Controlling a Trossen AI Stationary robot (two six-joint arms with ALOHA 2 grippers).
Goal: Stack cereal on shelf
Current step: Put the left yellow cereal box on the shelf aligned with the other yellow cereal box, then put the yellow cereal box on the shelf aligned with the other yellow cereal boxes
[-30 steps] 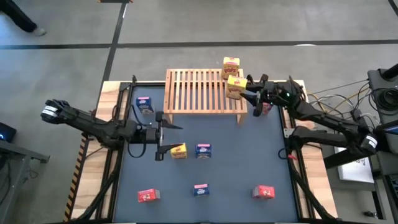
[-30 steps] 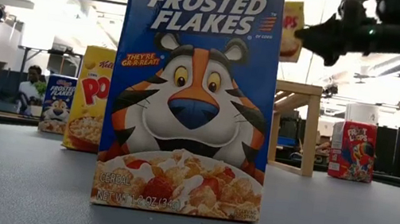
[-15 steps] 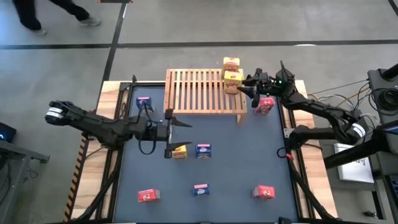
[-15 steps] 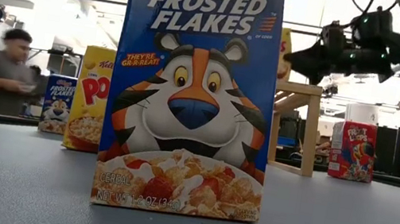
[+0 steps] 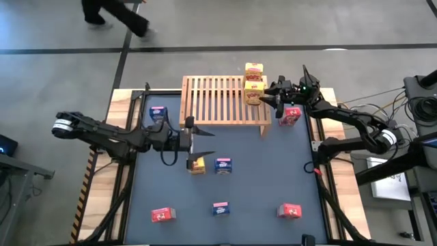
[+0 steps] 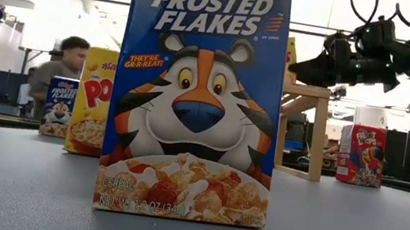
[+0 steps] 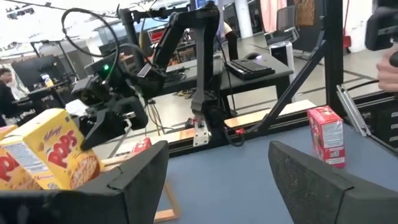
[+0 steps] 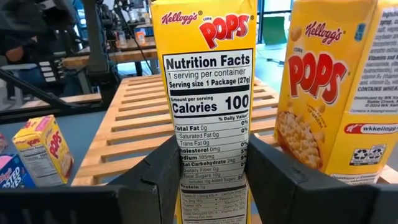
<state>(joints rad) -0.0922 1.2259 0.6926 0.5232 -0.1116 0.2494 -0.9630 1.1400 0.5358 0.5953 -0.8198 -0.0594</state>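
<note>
High view: the right gripper (image 5: pixel 263 96) sits at the right end of the shelf (image 5: pixel 218 102), its fingers closed on the broad faces of a yellow box (image 5: pixel 253 94) that stands on the slats. The right wrist view confirms the grip, with the dark fingers (image 8: pixel 160 177) pressed on both sides of the box's nutrition panel. A second yellow box (image 5: pixel 254 71) stands just beyond it at the same end of the shelf; the two look close enough to touch, though I cannot be sure from above. A red box (image 5: pixel 289 115) stands on the dark table (image 5: pixel 259 178) just off the shelf's right end, beneath the right arm.

The left gripper (image 5: pixel 196 141) hangs over the table in front of the shelf with its fingers spread apart and nothing between them. A third yellow box (image 5: pixel 197 165) lies on the table just in front of it, with a blue box (image 5: pixel 222 165) right beside that. Another blue box (image 5: pixel 158 113) stands to the left of the shelf. Near the front edge are a red box (image 5: pixel 162 215), a blue box (image 5: pixel 220 209) and a red box (image 5: pixel 289 211), well apart from each other.

A person (image 5: pixel 113 15) crosses the floor behind the table.
</note>
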